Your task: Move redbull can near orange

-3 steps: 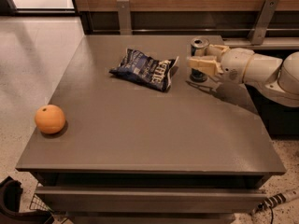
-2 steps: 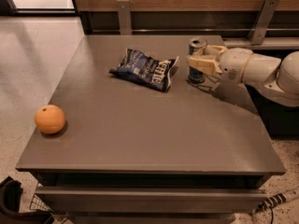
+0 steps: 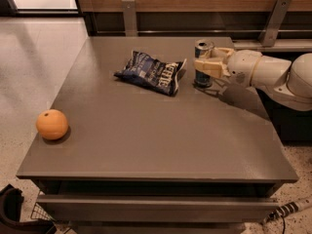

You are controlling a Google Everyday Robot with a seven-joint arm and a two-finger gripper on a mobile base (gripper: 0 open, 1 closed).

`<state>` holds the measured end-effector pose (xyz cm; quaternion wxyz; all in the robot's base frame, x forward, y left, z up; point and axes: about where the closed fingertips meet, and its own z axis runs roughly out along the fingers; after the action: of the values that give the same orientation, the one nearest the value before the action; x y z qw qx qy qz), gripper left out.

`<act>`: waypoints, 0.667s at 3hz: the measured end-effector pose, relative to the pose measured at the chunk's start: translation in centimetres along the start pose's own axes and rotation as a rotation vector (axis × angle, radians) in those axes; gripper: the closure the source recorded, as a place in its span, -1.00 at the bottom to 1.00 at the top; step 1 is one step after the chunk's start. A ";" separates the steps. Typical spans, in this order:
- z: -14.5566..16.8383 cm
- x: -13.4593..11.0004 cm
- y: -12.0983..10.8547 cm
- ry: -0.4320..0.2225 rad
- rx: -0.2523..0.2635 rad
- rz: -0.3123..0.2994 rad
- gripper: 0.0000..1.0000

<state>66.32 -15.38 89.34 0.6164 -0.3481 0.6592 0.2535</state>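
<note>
Since gripper (image 3: 204, 65) sits at the redbull can (image 3: 203, 48) just right of the chip bag (image 3: 150, 72), step in hand reads as the grasp, transport not yet begun; pincer looks pinched on the can's mid-body, one finger each side; can upright, base apparently on table (image 3: 146, 145), though contact at base is hard to confirm; arm (image 3: 263, 69) reaches in from right of the bag.

Orange (image 3: 51, 124) lies well apart from the bag, toward near-left, close to table's left edge and not far from its near edge.

Next move, judged: lift can clear of surface, carry it across to the orange's side, set down beside the fruit w/o touching it; the bag lies partly on the straight line, so route either over it or nearer to the camera than the bag.

Room: wide bare tabletop on the near side of the bag, approx. all the way to the orange; little margin beyond the orange on the left, so place can on the bag-ward side of it; a nudged orange could roll off.
</note>
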 end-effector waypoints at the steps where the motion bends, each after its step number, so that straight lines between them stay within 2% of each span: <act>1: 0.0 0.0 0.0 0.000 0.000 0.000 1.00; 2: -0.6 -2.0 1.0 0.010 0.007 -0.002 1.00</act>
<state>65.20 -14.89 91.29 0.6147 -0.3480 0.6627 0.2487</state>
